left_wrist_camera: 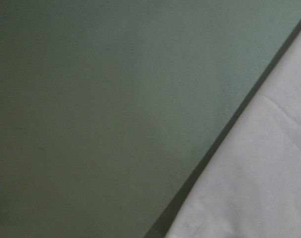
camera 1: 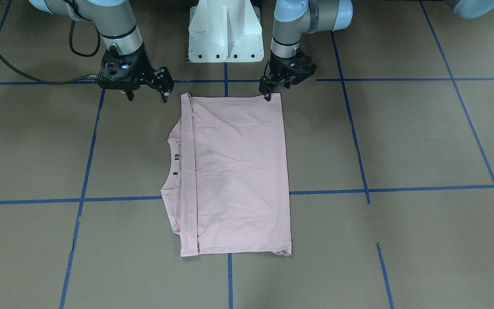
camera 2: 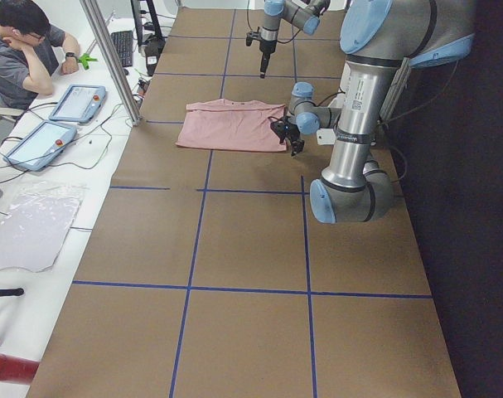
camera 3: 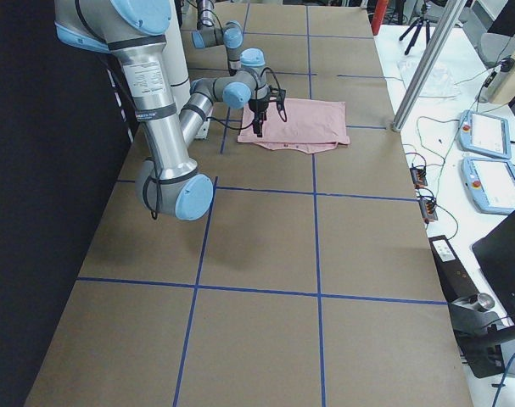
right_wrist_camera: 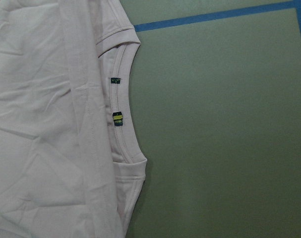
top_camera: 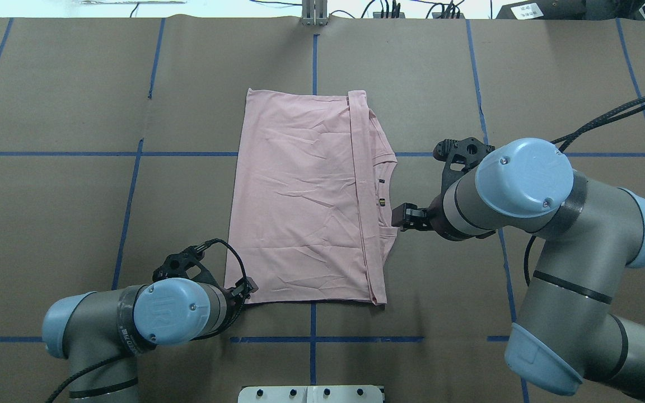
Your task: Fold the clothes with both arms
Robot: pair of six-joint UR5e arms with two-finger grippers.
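The pale pink T-shirt (camera 1: 238, 171) is found lying flat on the brown counter (camera 1: 401, 141), at the centre of the front-facing view. It is folded into an upright rectangle. One fold is laid over the body, so that its hem runs from top to bottom near the left side. The collar (camera 1: 173, 159) is left exposed at the left edge, and two small dark labels (right_wrist_camera: 117, 119) are seen inside it in the right wrist view.

The right tool (camera 1: 147, 93) is observed at upper left of the front-facing view, just beside the shirt's upper left corner and apart from it. Its fingers are spread wide and nothing is held.

The left tool (camera 1: 267, 92) is set at the shirt's upper right corner, with its tip touching the cloth. Its fingers are still wide open, and no cloth is pinched yet.

The counter is marked with blue tape lines (camera 1: 401, 189).
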